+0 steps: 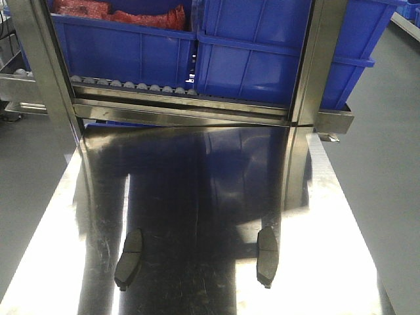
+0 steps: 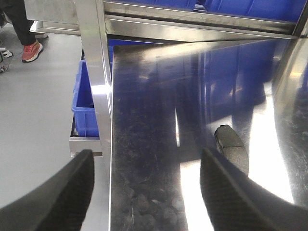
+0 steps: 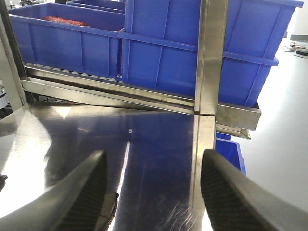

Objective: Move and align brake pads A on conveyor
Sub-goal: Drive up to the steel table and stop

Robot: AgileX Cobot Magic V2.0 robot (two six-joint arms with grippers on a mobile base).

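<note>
By the shiny steel table's near edge, two flat grey brake pads wait, not moved yet; left gripper and right gripper spread apart, empty.

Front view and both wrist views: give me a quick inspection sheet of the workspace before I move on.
Surface: shiny stainless-steel table, reflective, lightly scratched.
Job's things: two dark grey oblong brake pads lie flat on it, apart: left pad, right pad; conveyor in view.
Clutter: nothing seen.
Grippers: black-fingered left gripper and right gripper both open, empty, above the table.
Cables: nothing seen near the table.
Surroundings: blue plastic bins on a roller rack behind; red mesh material in one; a person's red shoe on the grey floor.
</note>
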